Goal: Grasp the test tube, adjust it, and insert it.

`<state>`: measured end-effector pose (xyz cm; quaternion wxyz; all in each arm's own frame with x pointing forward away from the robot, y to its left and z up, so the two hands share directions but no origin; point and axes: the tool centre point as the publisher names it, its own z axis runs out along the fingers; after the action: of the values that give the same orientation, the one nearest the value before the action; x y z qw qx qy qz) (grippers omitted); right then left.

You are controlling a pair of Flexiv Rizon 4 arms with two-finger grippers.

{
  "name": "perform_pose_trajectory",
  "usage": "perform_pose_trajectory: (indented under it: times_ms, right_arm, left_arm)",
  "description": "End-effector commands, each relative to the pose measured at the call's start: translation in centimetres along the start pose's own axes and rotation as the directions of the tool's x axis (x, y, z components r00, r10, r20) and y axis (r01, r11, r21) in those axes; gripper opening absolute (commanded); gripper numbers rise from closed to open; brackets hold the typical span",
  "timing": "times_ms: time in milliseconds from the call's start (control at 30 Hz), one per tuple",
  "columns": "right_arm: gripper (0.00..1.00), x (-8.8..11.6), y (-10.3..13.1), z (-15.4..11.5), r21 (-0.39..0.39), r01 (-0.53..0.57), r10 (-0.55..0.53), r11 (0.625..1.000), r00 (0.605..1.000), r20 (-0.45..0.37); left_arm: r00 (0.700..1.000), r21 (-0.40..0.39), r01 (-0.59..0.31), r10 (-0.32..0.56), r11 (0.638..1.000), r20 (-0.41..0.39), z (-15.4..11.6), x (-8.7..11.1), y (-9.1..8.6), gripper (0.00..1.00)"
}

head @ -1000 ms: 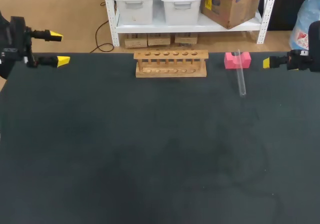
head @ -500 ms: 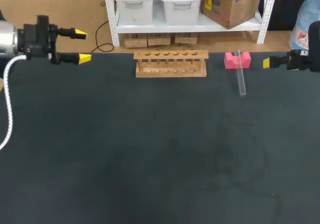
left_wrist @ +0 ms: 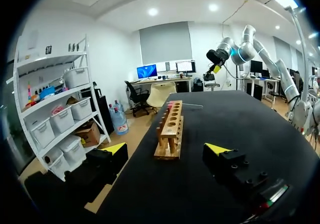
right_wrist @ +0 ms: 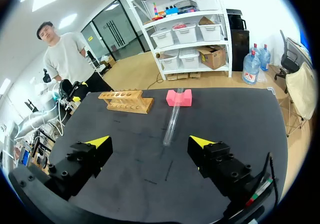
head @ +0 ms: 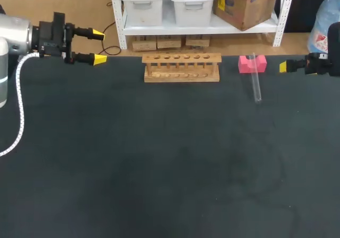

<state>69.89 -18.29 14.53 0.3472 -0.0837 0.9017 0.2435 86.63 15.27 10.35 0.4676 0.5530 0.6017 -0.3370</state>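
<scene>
A clear test tube (head: 256,81) lies at the back right of the table, its far end propped on a pink block (head: 252,64). The wooden rack (head: 181,68) with a row of holes stands at the back middle. My left gripper (head: 99,47) hovers open and empty at the far edge, left of the rack; in its wrist view the rack (left_wrist: 170,129) lies straight ahead of the gripper (left_wrist: 166,148). My right gripper (head: 287,66) hangs to the right of the tube. Its wrist view shows it (right_wrist: 150,142) open and empty, with the tube (right_wrist: 173,119) just ahead.
The black table (head: 159,158) stretches wide toward the front. A white cable (head: 18,116) loops down from my left arm over the table's left side.
My left arm has swung right along the far edge, closer to the rack, its fingers still open. The right arm, tube and block have not moved.
</scene>
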Motion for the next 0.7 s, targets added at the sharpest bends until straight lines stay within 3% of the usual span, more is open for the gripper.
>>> perform_pose_trajectory:
  times_ms: [33, 100, 167, 233, 367, 433, 700]
  right_arm:
    - [1.0, 0.0, 0.1, -0.1, 0.008, 0.0, 0.0, 1.0, 1.0, -0.001]
    - [1.0, -0.3, -0.4, -0.4, 0.048, 0.022, -0.025, 0.999, 0.998, 0.06]
    - [1.0, -0.8, -0.8, -0.6, 0.196, 0.07, -0.093, 0.978, 0.99, 0.108]
    - [1.0, -1.1, -0.7, -0.5, 0.335, 0.14, -0.197, 0.932, 0.97, 0.14]
    - [1.0, -1.7, -0.3, 0.2, 0.47, 0.15, -0.256, 0.87, 0.951, 0.171]
    - [1.0, -1.9, -0.1, 0.9, 0.497, 0.153, -0.268, 0.854, 0.948, 0.169]
    - [1.0, -2.5, 1.2, 3.1, 0.498, 0.171, -0.268, 0.85, 0.955, 0.13]
  left_arm:
    - [1.0, 0.013, 0.0, 0.0, 1.0, 0.0, 0.0, 0.1, 0.3, 1.0]
    - [1.0, 0.013, 0.0, 0.0, 1.0, 0.0, 0.0, 0.1, 0.3, 1.0]
    - [1.0, 0.013, 0.0, 0.0, 1.0, 0.0, 0.0, 0.1, 0.3, 1.0]
    - [1.0, 0.013, 0.0, 0.0, 1.0, 0.0, 0.0, 0.1, 0.3, 1.0]
    - [1.0, 0.013, 0.0, 0.0, 1.0, 0.0, 0.0, 0.1, 0.3, 1.0]
    - [1.0, 0.013, 0.0, 0.0, 1.0, 0.0, 0.0, 0.1, 0.3, 1.0]
    - [1.0, 0.013, 0.0, 0.0, 1.0, 0.0, 0.0, 0.1, 0.3, 1.0]
